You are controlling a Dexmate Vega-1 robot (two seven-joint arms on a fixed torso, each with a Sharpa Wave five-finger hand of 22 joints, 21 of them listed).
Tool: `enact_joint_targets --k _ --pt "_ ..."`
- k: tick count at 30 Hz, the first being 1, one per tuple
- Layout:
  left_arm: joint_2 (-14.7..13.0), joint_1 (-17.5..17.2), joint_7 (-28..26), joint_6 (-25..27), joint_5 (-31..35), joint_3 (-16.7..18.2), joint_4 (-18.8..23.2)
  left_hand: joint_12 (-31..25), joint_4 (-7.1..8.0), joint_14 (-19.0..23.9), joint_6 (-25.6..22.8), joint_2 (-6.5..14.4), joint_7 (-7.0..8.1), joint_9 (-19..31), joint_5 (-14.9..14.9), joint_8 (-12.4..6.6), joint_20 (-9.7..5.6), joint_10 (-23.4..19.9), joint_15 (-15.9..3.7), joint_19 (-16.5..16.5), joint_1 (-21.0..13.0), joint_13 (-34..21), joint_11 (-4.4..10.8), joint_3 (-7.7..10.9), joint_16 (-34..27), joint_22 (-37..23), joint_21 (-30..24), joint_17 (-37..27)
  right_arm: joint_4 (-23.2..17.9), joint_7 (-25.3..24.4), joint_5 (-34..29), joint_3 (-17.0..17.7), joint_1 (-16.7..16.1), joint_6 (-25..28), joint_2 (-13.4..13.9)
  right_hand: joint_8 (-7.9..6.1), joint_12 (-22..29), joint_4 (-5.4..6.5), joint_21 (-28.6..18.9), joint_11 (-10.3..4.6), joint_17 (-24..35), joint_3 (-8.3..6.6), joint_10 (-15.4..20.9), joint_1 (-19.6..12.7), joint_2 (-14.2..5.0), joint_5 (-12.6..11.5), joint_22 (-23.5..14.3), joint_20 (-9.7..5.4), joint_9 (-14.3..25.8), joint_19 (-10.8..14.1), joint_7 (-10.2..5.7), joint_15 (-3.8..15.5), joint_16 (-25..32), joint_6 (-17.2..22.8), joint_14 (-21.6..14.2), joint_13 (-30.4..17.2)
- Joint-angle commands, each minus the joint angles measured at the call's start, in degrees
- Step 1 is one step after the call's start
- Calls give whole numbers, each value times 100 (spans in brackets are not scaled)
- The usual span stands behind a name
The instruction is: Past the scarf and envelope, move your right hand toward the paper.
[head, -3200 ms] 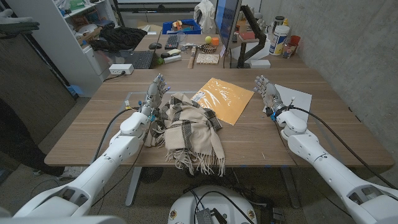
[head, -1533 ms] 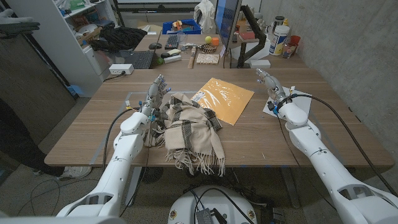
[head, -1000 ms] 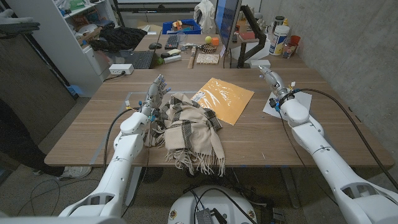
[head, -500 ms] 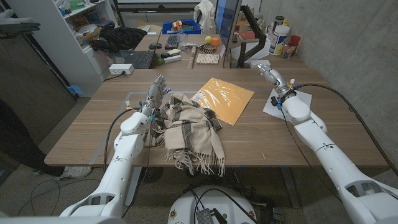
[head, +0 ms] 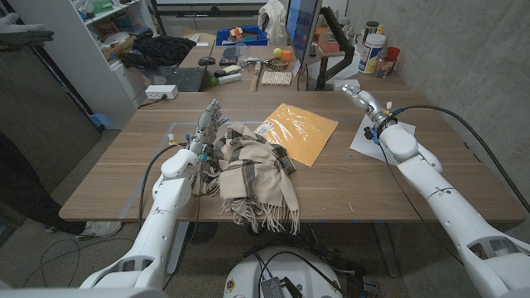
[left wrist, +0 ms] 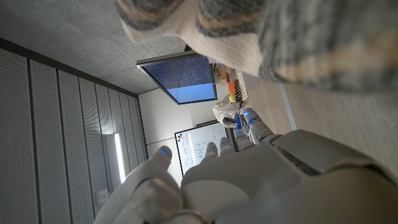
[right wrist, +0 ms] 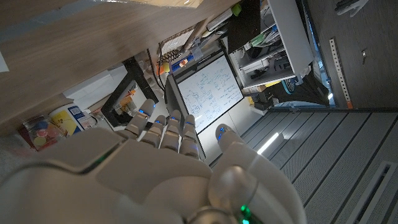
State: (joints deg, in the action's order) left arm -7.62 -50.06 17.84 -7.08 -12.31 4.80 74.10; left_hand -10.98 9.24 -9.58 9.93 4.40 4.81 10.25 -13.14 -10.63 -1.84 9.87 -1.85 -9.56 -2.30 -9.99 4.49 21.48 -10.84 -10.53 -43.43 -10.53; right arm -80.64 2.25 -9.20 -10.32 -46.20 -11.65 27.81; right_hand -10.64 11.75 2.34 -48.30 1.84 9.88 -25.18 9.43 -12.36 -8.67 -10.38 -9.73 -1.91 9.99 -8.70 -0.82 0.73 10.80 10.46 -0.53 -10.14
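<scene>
Paper [head: 365, 139], white and flat, lies partly under the right robot hand [head: 362, 97].

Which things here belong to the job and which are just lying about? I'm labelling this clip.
Job things:
- scarf
- envelope
- paper, largely under the right arm
- right hand, stretched toward the table's far edge

Lying about:
- left hand, beside the scarf
- monitor
- keyboard
- bottles

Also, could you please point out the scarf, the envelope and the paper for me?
scarf [head: 252, 170], head view, middle of the plaid folds.
envelope [head: 298, 128], head view, centre of its yellow face.
paper [head: 362, 141], head view, white corner showing beside the right arm.
</scene>
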Motion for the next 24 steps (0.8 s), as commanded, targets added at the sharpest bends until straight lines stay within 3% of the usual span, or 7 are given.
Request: enact_joint_targets --k 1,24 --pt "16 25 14 -3 14 -20 -39 -23 16 -1122 792 242 30 25 -32 -32 -86 901 -45 -1252 -25 -28 -7 -26 -20 -20 10 -28 -124 109 -321 -62 54 23 243 -65 49 -48 10 -12 8 -27 52 -94 -104 9 -19 -279 34 32 1 19 36 72 -53 -15" --pt "19 95 54 -1 25 -44 -126 -24 15 -1121 768 246 22 26 -35 -34 -79 897 -42 -1249 -29 -28 -9 -41 -18 -20 24 -28 -486 262 -1005 -151 79 254 675 -84 68 -115 46 -85 10 -104 167 -244 -166 7 -23 -306 39 134 -70 74 60 241 -183 -13"
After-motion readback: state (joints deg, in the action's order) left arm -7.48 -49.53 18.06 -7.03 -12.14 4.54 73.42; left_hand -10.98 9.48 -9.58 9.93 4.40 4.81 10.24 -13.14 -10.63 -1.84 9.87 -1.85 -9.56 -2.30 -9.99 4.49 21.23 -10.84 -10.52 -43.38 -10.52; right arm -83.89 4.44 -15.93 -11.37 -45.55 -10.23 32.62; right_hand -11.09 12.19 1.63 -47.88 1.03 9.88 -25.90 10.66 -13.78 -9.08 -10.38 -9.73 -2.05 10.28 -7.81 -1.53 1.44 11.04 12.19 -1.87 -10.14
